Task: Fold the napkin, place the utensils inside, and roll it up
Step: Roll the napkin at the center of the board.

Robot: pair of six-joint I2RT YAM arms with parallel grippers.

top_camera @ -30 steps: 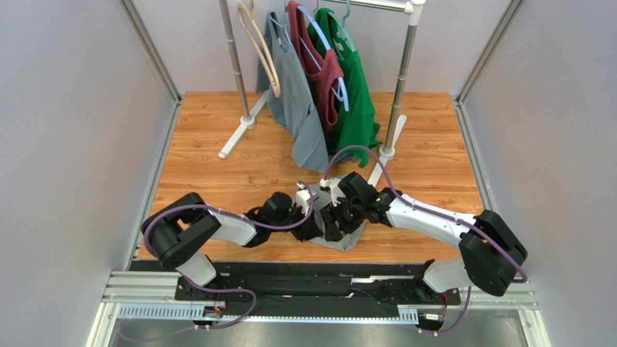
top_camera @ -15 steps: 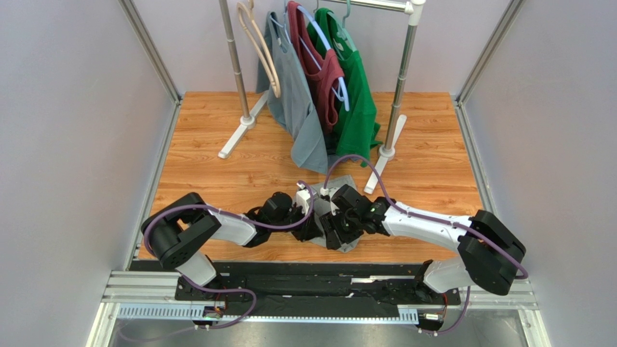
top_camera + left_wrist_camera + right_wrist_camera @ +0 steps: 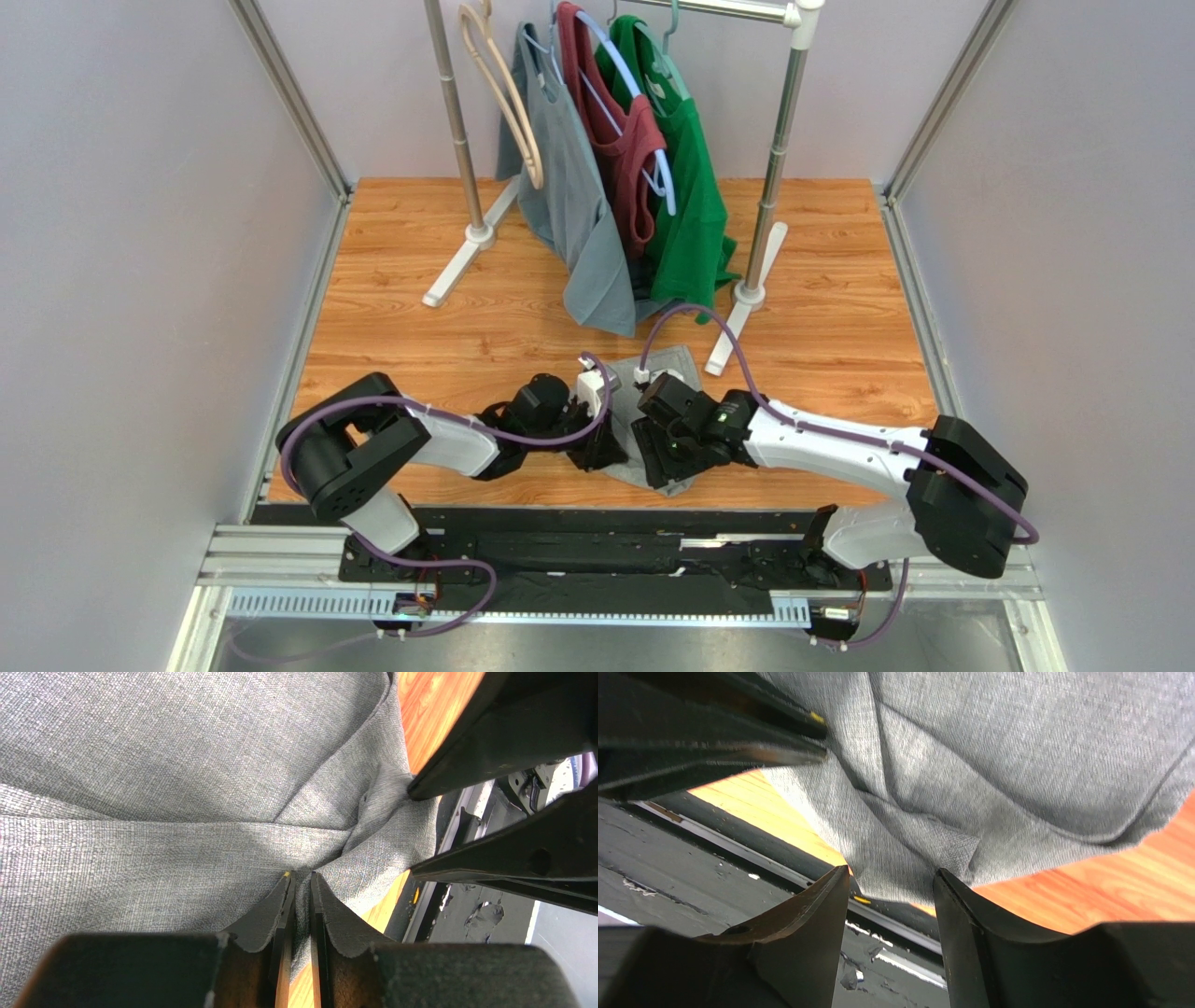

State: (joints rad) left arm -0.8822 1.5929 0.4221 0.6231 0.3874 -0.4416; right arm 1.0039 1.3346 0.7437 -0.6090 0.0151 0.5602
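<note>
Napkin position: the napkin lies bunched on the wooden table, close to its near edge, between the two wrists and touching both.
Left jaws: the left gripper is pinched almost closed on a raised pleat of the cloth, with only the thickness of the fabric between the pads.
Right jaws: the right gripper stands open, with a clear gap between its fingers; nothing is clamped.
Deciding relation: in the right wrist view, the cloth's near corner tapers to a point that sits just at the mouth of the open jaws, between the two fingertips and slightly beyond them.
Cloth's lie: from above, the napkin sits diamond-wise, its long line running from the near corner under the grippers to a far corner pointing at the clothes rack.
Nearer arm: both are at the cloth, but the right one is placed for the free corner, while the left already has its hold.
Fork: none shows in any view.
Likely step: closing the right fingers on that corner to make the fold.
Risk: the corner is thin and sits at the fingertips, so it may slip out.
</note>
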